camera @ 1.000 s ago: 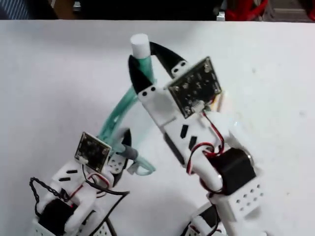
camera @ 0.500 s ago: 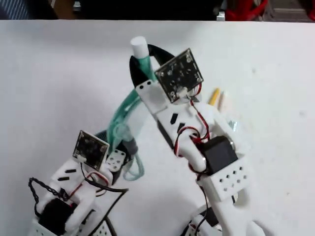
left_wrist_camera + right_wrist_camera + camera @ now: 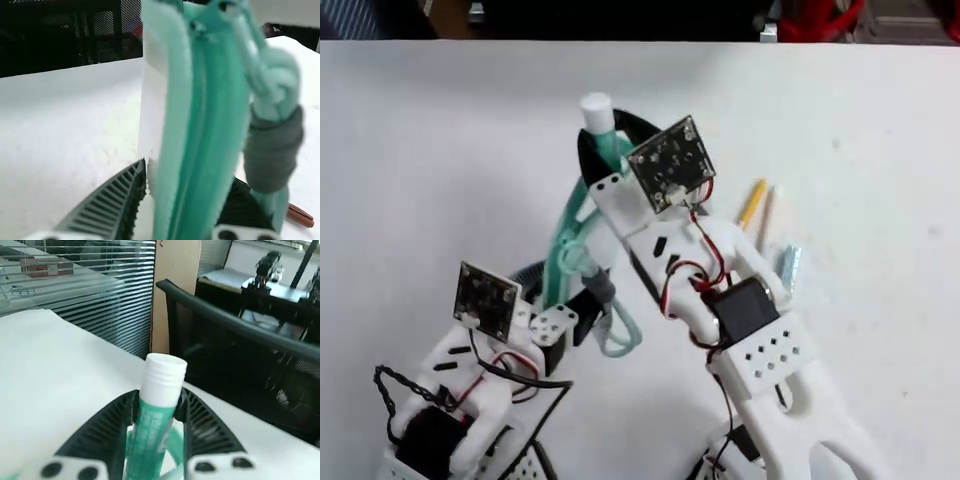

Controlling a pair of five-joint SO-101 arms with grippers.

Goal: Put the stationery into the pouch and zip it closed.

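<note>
Two arms: one is being used for the pouch (image 3: 570, 222) and one for the glue stick (image 3: 161, 382), most likely so the stick can be dropped in.
Left gripper (image 3: 175, 210): the jaws are being pressed shut on the pouch near its zip-pull end. The pouch is probably being stood on its edge so that its top is facing the other arm.
Right gripper (image 3: 610, 138): the jaws are being squeezed on the glue stick, cap end out, right at the far end of the pouch.
Pouch: it is being held up on its edge over the table (image 3: 440, 150). It has soft mint cloth edges, a see-through side and a long zip.
Zip pull (image 3: 272, 150): a grey sleeve on a knotted mint cord, hanging loose.
Glue stick: a round, hard, smooth green tube with a ribbed white cap.
Still to be packed: a yellow pencil (image 3: 752, 204) and a shiny blue thing (image 3: 788, 268) are being left on the table beside the right arm.
</note>
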